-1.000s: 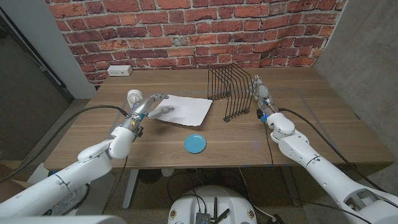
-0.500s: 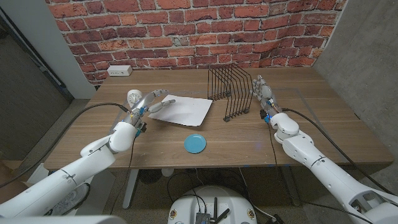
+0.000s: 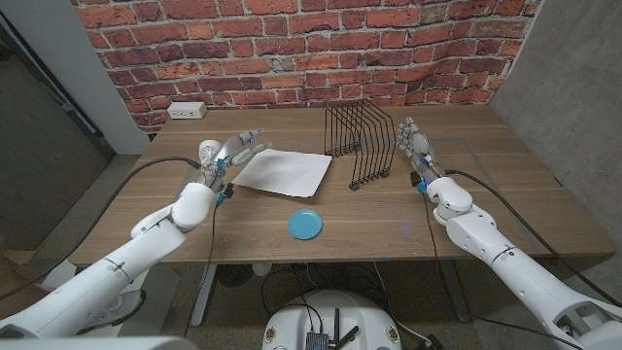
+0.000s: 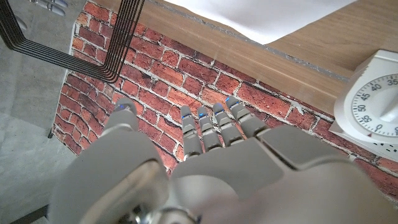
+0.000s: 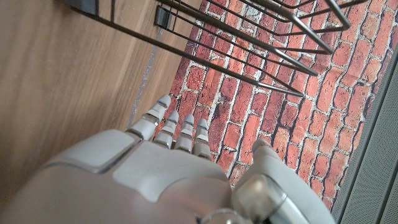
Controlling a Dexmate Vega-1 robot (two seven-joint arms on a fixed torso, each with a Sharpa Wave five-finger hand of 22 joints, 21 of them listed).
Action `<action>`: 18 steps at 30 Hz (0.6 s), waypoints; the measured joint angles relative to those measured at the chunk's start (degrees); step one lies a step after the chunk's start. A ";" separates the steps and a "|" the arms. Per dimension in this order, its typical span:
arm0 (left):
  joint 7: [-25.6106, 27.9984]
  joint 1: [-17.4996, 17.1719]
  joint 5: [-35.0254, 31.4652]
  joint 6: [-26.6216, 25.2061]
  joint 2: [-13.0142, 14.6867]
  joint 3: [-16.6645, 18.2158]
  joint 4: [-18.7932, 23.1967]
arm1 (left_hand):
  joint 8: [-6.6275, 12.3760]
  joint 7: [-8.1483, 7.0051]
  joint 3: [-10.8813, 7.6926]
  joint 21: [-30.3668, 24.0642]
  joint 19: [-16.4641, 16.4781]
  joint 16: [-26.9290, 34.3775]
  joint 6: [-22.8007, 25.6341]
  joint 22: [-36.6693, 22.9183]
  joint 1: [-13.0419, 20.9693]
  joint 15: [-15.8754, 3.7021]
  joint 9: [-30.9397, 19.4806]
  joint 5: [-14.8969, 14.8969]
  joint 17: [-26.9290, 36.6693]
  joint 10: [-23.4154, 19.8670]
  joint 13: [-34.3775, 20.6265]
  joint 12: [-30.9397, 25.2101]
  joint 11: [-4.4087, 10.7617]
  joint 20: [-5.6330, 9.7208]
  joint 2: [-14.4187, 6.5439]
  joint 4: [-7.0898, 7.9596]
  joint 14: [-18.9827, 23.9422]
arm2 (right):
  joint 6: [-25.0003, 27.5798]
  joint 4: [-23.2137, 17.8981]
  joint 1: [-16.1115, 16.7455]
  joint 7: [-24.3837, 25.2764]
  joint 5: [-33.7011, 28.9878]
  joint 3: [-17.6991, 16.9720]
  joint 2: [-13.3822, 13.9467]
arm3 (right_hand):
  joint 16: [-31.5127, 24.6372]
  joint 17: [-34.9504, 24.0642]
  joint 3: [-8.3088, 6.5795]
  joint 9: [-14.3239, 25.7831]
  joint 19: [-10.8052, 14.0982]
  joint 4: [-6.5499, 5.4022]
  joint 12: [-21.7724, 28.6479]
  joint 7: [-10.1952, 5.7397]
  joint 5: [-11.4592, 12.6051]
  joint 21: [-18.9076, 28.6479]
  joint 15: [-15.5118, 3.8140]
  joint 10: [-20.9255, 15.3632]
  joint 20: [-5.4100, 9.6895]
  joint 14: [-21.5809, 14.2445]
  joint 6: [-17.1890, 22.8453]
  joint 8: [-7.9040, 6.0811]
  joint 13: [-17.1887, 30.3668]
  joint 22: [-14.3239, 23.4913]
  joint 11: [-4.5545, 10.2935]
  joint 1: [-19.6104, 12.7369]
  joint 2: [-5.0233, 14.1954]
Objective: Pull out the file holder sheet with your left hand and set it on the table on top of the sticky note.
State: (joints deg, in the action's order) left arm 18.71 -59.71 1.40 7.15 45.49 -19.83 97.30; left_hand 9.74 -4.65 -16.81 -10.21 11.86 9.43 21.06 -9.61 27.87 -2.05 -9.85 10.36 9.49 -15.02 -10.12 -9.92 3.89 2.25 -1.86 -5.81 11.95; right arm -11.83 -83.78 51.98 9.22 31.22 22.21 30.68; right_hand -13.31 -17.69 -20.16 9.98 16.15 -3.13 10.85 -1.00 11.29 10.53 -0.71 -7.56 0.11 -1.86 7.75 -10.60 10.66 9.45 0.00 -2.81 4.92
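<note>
The white timer (image 4: 372,102) has small black numbers on its dial. The number 35 shows there. It sits just beside the left hand's fingers (image 4: 214,127).

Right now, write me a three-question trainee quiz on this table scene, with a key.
1. True or false: the left hand is gripping the white sheet.
2. What lies nearest the table's front edge? A) blue disc B) wire file holder C) white timer
3. Fill in: the right hand stands beside the ____, holding nothing.

Key: 1 false, the sheet lies on the table and the hand is open just off its corner; 2 A; 3 wire file holder.
</note>
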 measured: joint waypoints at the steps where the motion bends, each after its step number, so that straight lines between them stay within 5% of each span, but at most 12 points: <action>1: -0.01 0.10 0.37 0.16 -0.28 0.09 -0.24 | 0.00 0.01 -0.12 0.00 -0.09 0.00 -0.36 0.00 -0.18 -0.18 0.00 0.00 0.00 0.12 0.00 0.00 0.12 -0.09 -0.18 0.12 -0.18 | 0.00 -0.07 0.03 -0.02 0.01 -0.02 0.07 | 0.00 0.00 0.00 0.00 0.00 0.00 0.00 0.00 0.00 0.00 -0.13 0.00 0.00 0.13 0.00 0.00 0.00 0.00 0.00 0.00 0.00; 9: -0.91 0.98 5.38 3.71 -2.79 0.90 -3.44 | -0.22 -0.66 -0.69 0.00 -0.09 0.00 -2.36 0.00 -0.94 -0.30 -0.01 0.00 -0.17 1.61 0.00 0.00 -0.39 -0.09 -0.94 -0.28 -0.93 | 0.43 -1.16 0.28 -0.13 0.04 -0.27 0.78 | 0.00 0.05 0.00 0.00 -0.62 0.00 0.00 -0.01 0.00 0.00 -0.02 0.65 0.62 0.58 -0.62 0.00 0.00 0.00 0.00 0.00 0.00; 18: -3.60 2.36 9.75 7.14 -4.36 1.13 -7.04 | -0.22 0.59 -0.99 0.00 -1.52 0.00 -6.88 0.00 -1.62 -0.08 -0.01 0.00 -0.16 5.08 -0.01 0.00 -1.48 -0.08 -2.25 -0.59 -4.01 | 0.67 -1.80 0.62 -0.13 0.09 -0.43 1.07 | 0.00 0.14 0.16 0.00 -0.61 -0.15 0.00 0.31 0.00 0.00 0.00 0.64 0.61 0.60 -0.93 0.24 0.01 0.00 0.00 0.33 0.31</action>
State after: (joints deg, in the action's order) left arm 15.11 -57.35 11.15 14.30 41.13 -18.70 90.26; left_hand 9.52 -4.06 -17.80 -10.21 10.34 9.43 14.17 -9.61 26.25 -2.13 -9.86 10.36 9.33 -9.95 -10.13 -9.92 2.41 2.17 -4.11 -6.40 7.94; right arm -11.16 -85.58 52.59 9.09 31.32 21.78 31.76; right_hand -13.31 -17.54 -20.01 9.98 15.54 -3.28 10.85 -0.69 11.29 10.53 -0.71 -6.92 0.73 -1.26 6.82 -10.37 10.67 9.45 0.00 -2.48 5.22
